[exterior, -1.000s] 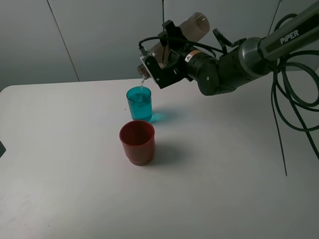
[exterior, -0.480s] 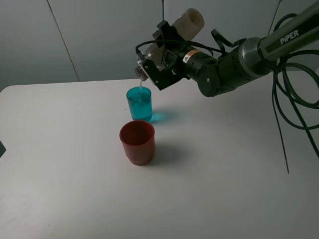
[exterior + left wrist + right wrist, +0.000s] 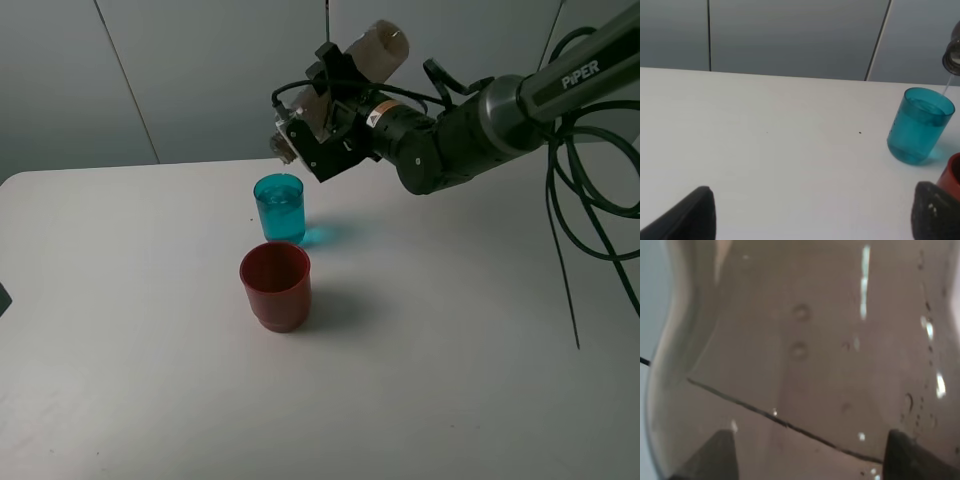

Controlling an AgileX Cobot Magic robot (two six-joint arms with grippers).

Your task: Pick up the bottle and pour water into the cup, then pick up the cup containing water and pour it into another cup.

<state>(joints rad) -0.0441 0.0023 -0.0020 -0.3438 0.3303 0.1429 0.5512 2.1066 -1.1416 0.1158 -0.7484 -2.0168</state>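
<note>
The smoky grey-brown bottle (image 3: 350,75) hangs tilted above the table, base up to the right and mouth (image 3: 283,140) down over the teal cup (image 3: 279,207). My right gripper (image 3: 325,120) is shut on its body. In the right wrist view the bottle (image 3: 805,350) fills the frame between the dark fingers (image 3: 715,455). The teal cup (image 3: 920,125) holds water nearly to the rim, and a thin stream (image 3: 946,89) falls from the bottle mouth (image 3: 954,52). The red cup (image 3: 275,285) stands upright just in front of it. My left gripper (image 3: 812,212) is open and holds nothing, low over the table and well away from the cups.
The white table (image 3: 450,380) ends at a grey panelled wall (image 3: 200,70) behind. Black cables (image 3: 590,200) hang beside the right arm. The red cup's edge (image 3: 952,175) shows by one left finger (image 3: 935,212).
The bottle has tipped a little steeper, its base rising and its mouth shifting slightly left over the teal cup. The stream seen from above has thinned. Both cups stay put.
</note>
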